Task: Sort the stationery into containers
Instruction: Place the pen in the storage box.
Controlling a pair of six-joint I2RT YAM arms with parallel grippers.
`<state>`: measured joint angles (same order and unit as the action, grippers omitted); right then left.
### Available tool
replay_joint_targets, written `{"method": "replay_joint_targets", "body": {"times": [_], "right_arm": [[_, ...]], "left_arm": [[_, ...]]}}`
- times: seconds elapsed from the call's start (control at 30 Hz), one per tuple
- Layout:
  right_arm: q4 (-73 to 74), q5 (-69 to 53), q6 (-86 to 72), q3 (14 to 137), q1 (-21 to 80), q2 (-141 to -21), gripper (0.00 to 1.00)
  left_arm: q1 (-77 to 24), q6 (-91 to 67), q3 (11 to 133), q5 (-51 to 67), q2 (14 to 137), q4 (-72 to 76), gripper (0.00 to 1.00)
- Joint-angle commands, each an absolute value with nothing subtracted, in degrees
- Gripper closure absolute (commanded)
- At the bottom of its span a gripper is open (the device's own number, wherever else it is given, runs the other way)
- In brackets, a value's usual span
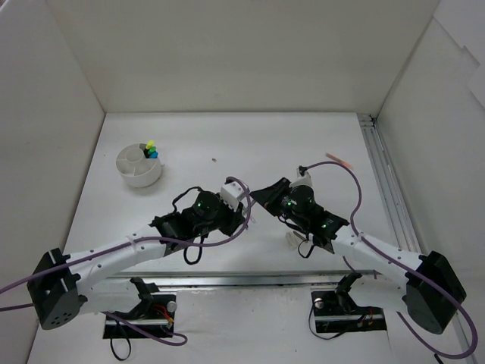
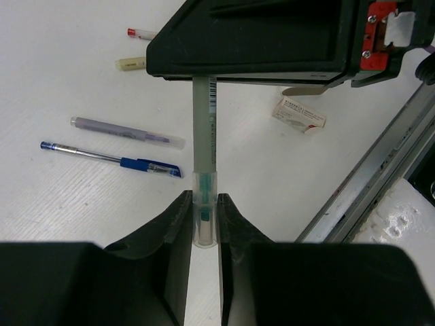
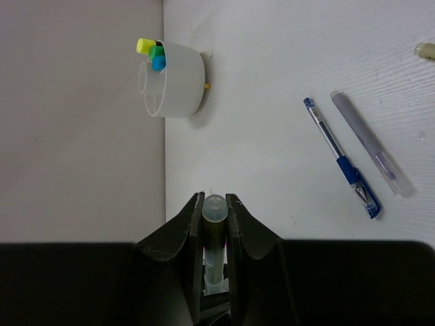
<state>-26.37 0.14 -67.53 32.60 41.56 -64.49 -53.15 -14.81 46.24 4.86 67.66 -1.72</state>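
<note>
Two claws on one pen (image 2: pixel 204 129): the left claw (image 2: pixel 204 199) is pinched shut on the pen's clear end, where green ink shows inside. The right claw (image 3: pixel 214 206) is clamped narrow on the other end, with the rounded cap poking out between its fingers. The pen bridges straight from one claw to the other, off the table (image 2: pixel 61 204). In the top view the left arm (image 1: pixel 129 250) reaches diagonally from the near-left base to mid-table and the right arm (image 1: pixel 371 250) comes in from the near-right base. The wrists are raised and nose to nose at the centre. The tub (image 3: pixel 182 92) sits well apart at the far left by the wall, with yellow, green and blue highlighters (image 3: pixel 155 54) standing together in one compartment. In the left wrist view a blue pen (image 2: pixel 112 159) and a grey see-through pen (image 2: pixel 126 132) lie loose on the table to the left of the held pen, side by side and roughly parallel. A red-tipped stick (image 2: pixel 141 32) and a beige stick (image 2: pixel 130 63) lie farther off, near the right claw's body. A small eraser (image 2: pixel 299 113) in a paper sleeve lies to the right of the held pen. The held pen's barrel carries a barcode and a line of print, too small to read. The eraser sleeve has reddish print, also unreadable.
</note>
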Motion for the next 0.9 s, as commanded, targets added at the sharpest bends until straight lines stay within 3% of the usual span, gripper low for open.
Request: {"method": "replay_joint_targets", "body": {"times": [0.0,0.13,0.23,0.27,0.33,0.37,0.47,0.67,0.87], "right_arm": [[-26.7,2.1,-66.0,33.0,41.4,-63.1,1.00],[-24.3,3.1,-63.7,33.4,41.5,-63.9,0.99],[-24.5,2.2,-61.8,33.8,41.4,-64.9,0.80],[-24.4,2.0,-61.3,34.5,41.4,-65.4,0.63],[-22.9,2.0,-59.3,35.6,41.5,-65.4,0.49],[-21.7,2.8,-58.2,36.5,41.4,-65.0,0.37],[-16.2,7.7,-55.9,38.8,41.3,-62.8,0.21],[-8.0,22.2,-54.0,39.1,41.0,-54.4,0.09],[-2.3,32.5,-51.5,37.6,40.5,-46.2,0.07]], "left_arm": [[-53.4,-17.4,50.1,0.8,62.8,0.6,1.00],[-53.4,-17.9,49.7,0.9,58.5,0.3,1.00],[-53.4,-17.3,48.9,2.4,56.7,1.0,1.00],[-53.4,-17.3,49.0,2.3,56.5,0.9,1.00],[-53.4,-17.9,50.6,0.8,56.9,-2.3,1.00],[-53.4,-18.5,51.6,0.3,57.2,-3.9,1.00],[-53.4,-21.9,56.3,-5.0,59.0,-13.7,1.00],[-50.2,-30.1,61.5,-10.1,60.4,-25.2,1.00],[-42.9,-36.0,69.0,-13.0,63.4,-39.9,1.00]]}}
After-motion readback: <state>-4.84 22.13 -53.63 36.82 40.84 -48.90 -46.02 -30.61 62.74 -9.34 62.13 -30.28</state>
